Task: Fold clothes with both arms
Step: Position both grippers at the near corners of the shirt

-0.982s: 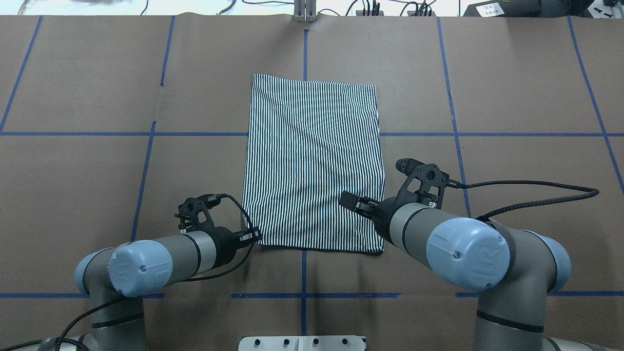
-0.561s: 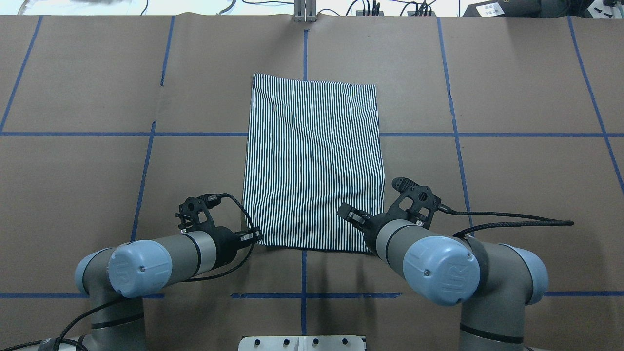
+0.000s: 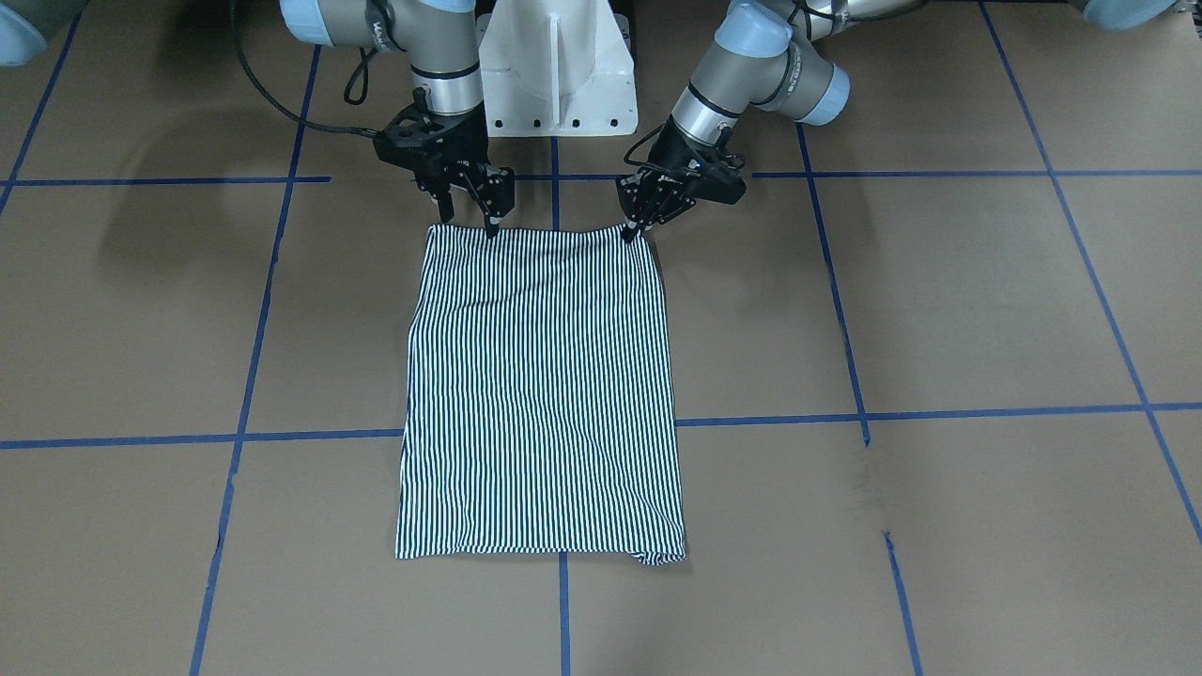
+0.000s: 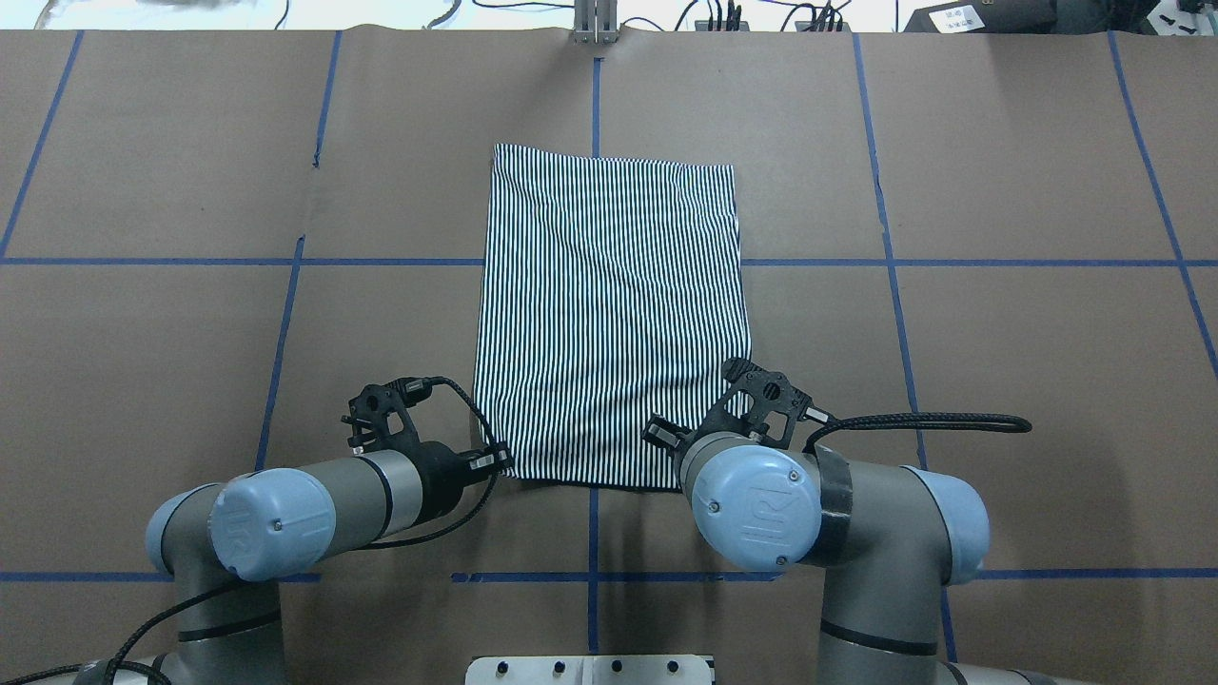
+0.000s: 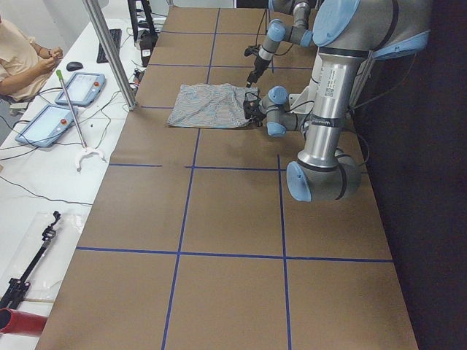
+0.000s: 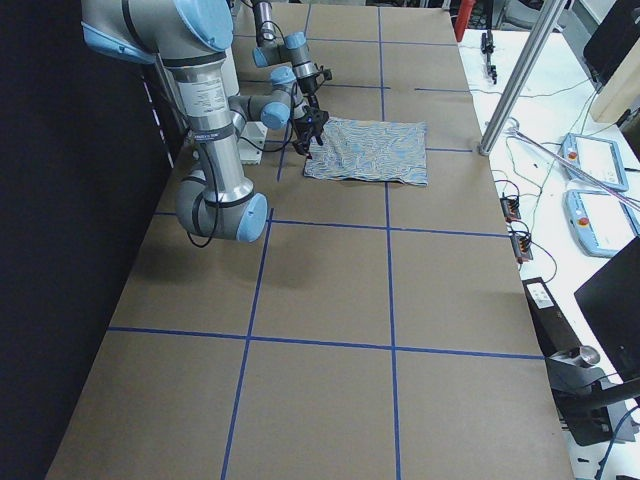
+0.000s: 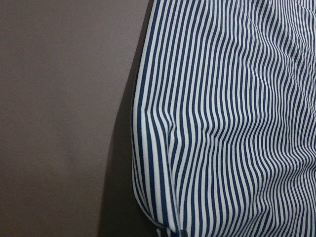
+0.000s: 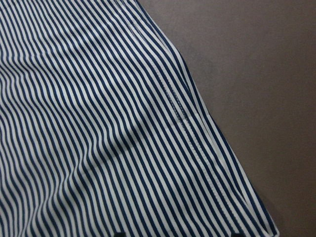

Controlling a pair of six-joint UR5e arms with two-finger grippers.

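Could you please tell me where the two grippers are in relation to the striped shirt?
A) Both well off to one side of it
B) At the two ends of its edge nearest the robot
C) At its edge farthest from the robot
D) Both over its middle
B: the left gripper and the right gripper each sit by one corner of the striped shirt, along its edge on the robot's side.

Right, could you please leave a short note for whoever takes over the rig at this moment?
Left gripper: shut on its near corner of the polo shirt; fabric puckers there.
Right gripper: open over the other near corner, gripping nothing.
Done: shirt lies flat on the table as a narrow rectangle, sleeves and collar hidden.
To do: close the right gripper, then probably carry the near edge to the far edge.
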